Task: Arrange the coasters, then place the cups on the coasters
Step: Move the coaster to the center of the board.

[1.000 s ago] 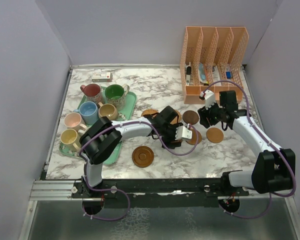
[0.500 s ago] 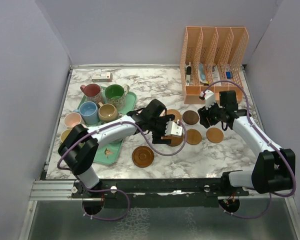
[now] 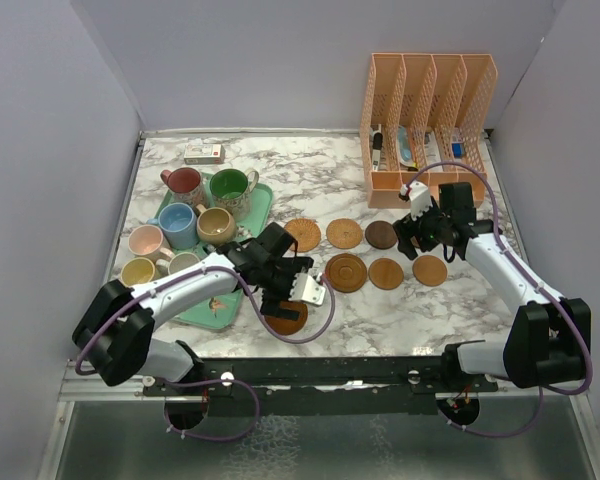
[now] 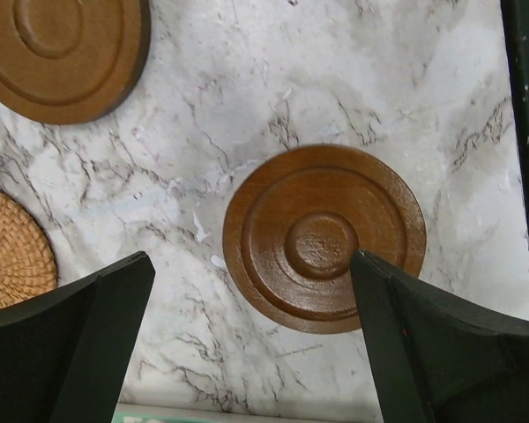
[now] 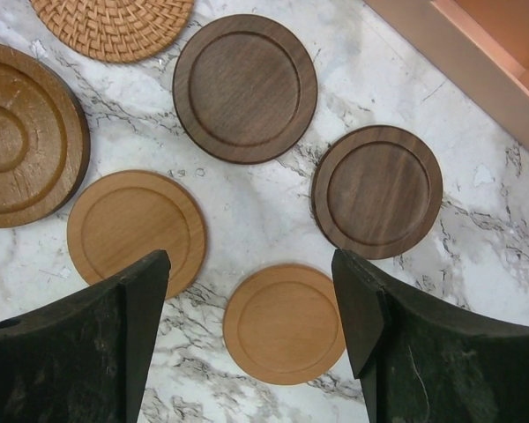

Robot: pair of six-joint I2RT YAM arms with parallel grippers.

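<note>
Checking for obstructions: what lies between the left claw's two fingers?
Only the ringed brown coaster, lying flat on the marble table, as the left wrist view shows; the left claw stands open above it.

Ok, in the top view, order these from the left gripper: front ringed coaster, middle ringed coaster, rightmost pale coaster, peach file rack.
From the left gripper:
1. Front ringed coaster: directly beneath it, near the front edge.
2. Middle ringed coaster: to its right, slightly farther back.
3. Rightmost pale coaster: right end of the near row.
4. Peach file rack: back right corner.
</note>
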